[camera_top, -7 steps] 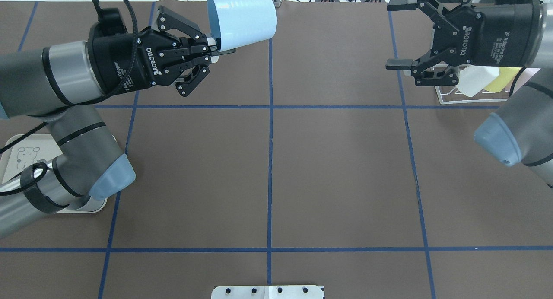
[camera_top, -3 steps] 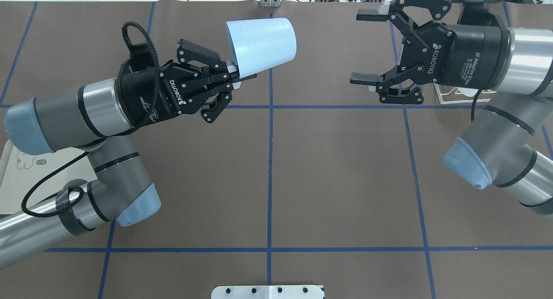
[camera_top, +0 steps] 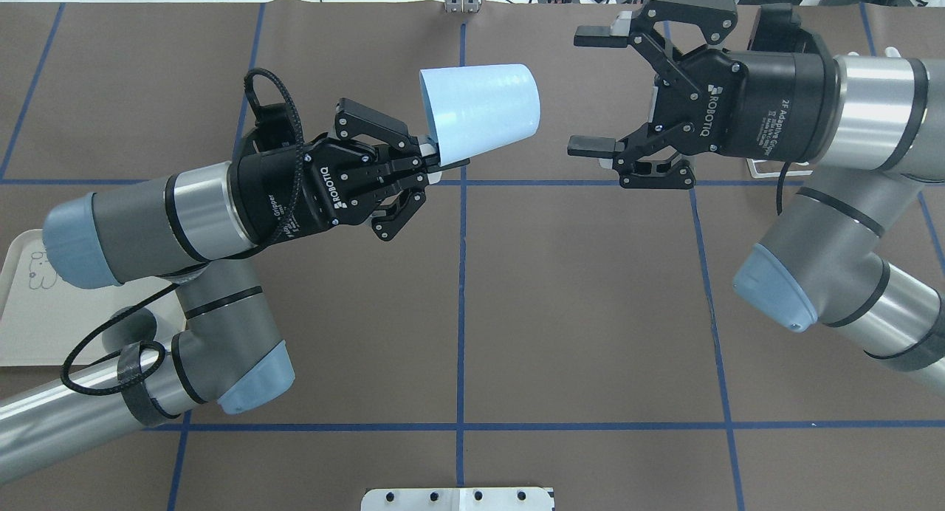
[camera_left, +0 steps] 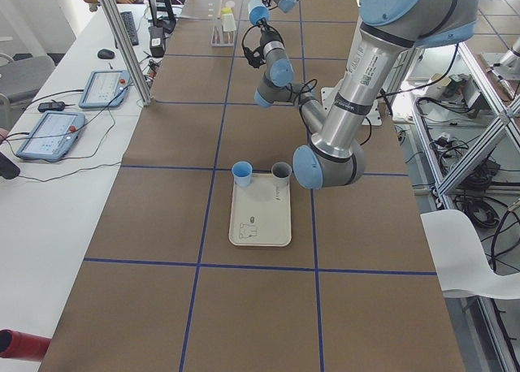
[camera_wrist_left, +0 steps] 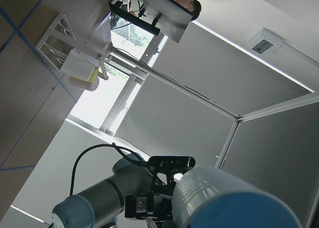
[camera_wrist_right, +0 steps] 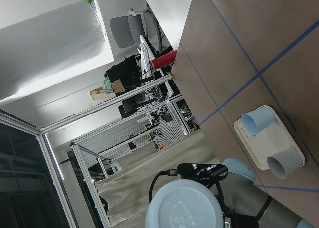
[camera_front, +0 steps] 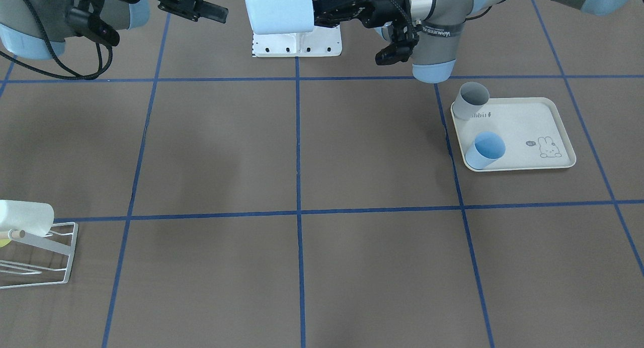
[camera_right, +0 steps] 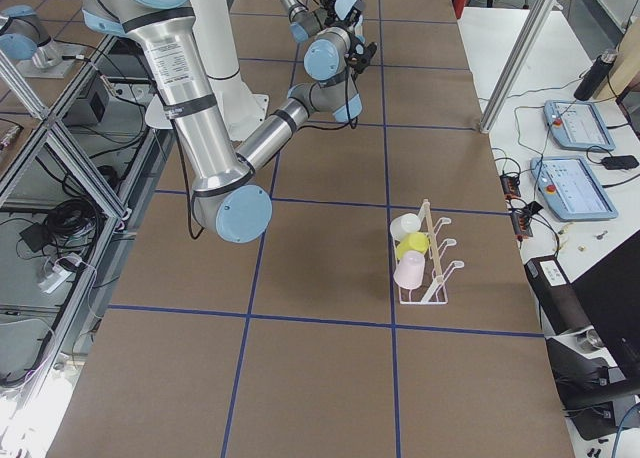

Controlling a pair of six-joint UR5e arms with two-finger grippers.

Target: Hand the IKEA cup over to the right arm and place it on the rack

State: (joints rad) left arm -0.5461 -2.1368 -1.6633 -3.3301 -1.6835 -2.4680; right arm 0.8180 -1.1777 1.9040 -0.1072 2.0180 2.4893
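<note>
Cup [camera_top: 480, 108] rim partly behind left fingers [camera_top: 410, 160].

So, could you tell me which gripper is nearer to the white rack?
Right. The right gripper hangs on the same side as the rack; the left gripper, jaws shut on the cup, is by the middle of the table, farther off.

Left arm [camera_left: 357, 88] looms large up close, elbow just beside the cream tray [camera_left: 262, 234]. Blue cup [camera_left: 242, 173] and grey cup [camera_left: 281, 173] stand at its far end; rack [camera_left: 218, 37] far down the counter [camera_left: 162, 226].
</note>
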